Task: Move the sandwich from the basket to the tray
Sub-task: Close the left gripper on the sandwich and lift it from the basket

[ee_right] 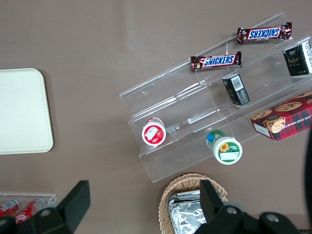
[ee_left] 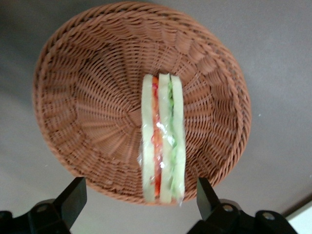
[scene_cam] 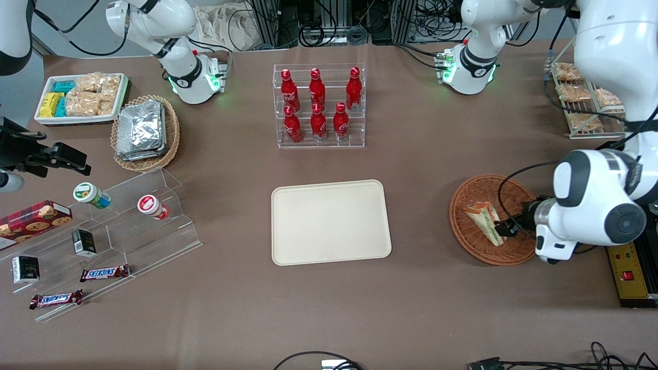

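The sandwich lies in the reddish-brown wicker basket toward the working arm's end of the table. In the left wrist view the sandwich stands on edge in the basket, showing pale bread with red and green layers. My left gripper hangs well above the basket, at the sandwich's end nearer the front camera. It is open, with the fingers spread wide on either side of the sandwich and touching nothing. The cream tray lies bare at the table's middle and also shows in the right wrist view.
A clear rack of red bottles stands farther from the front camera than the tray. A wire rack of packets stands near the working arm. A tan basket of foil packets, a white snack bin and clear snack steps lie toward the parked arm's end.
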Robot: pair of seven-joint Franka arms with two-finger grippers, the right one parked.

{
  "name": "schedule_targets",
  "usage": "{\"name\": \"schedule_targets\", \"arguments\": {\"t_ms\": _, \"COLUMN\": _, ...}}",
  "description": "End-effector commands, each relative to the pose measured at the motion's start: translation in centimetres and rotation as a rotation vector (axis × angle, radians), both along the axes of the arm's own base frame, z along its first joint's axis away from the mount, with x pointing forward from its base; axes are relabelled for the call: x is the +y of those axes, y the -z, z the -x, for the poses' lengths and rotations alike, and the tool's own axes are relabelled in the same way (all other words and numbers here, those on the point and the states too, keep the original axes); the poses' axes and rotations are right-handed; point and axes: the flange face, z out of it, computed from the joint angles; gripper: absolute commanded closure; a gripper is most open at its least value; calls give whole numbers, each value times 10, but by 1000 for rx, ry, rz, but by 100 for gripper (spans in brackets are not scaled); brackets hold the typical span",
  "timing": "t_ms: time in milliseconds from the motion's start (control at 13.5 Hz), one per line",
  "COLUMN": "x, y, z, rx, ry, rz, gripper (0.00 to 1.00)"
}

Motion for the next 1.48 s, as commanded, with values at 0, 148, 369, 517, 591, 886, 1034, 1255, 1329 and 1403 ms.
{"name": "schedule_targets", "arguments": {"t_ms": 0, "x": 6, "y": 8, "z": -11, "rx": -37, "ry": -32, "rz": 4, "gripper": 0}}
{"name": "schedule_targets", "arguments": {"t_ms": 148, "x": 1, "y": 30, "z": -13, "rx": -28, "ry": -36, "rz": 18, "gripper": 0}}
{"name": "schedule_targets", "arguments": {"t_ms": 369, "x": 0, "y": 56, "z": -13, "rx": -26, "ry": -56, "rz": 30, "gripper": 0}}
{"name": "schedule_targets", "arguments": {"t_ms": 517, "x": -3, "y": 68, "z": -11, "rx": -34, "ry": -78, "rz": 28, "gripper": 0}}
{"name": "schedule_targets", "arguments": {"t_ms": 591, "x": -4, "y": 74, "z": -9, "rx": -36, "ry": -84, "rz": 28, "gripper": 0}}
{"name": "schedule_targets", "arguments": {"t_ms": 886, "x": -9, "y": 96, "z": -1, "rx": -1, "ry": -102, "rz": 53, "gripper": 0}}
{"name": "schedule_targets", "arguments": {"t_ms": 1034, "x": -10, "y": 104, "z": 12, "rx": 32, "ry": -104, "rz": 53, "gripper": 0}}
{"name": "schedule_targets", "arguments": {"t_ms": 1255, "x": -11, "y": 106, "z": 19, "rx": 49, "ry": -117, "rz": 43, "gripper": 0}}
{"name": "schedule_targets", "arguments": {"t_ms": 1329, "x": -11, "y": 102, "z": 20, "rx": 47, "ry": -118, "rz": 41, "gripper": 1}}
{"name": "schedule_targets", "arguments": {"t_ms": 1403, "x": -10, "y": 102, "z": 23, "rx": 50, "ry": -119, "rz": 40, "gripper": 13}}
